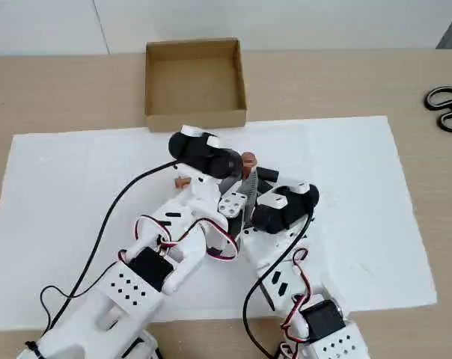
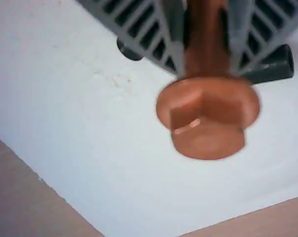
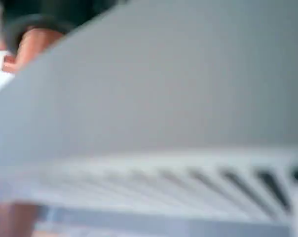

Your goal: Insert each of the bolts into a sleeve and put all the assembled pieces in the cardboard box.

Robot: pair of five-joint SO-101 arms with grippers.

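The tabletop carries a white paper sheet. The cardboard box sits open just beyond both pincers. The left pincer is clamped on an orange bolt. The right pincer crowds close beside it, and I cannot tell its grip.

- bright, even light in the high view; faint, soft shadows under the arms on the white sheet;
- small pale glint on the bolt, left wrist view
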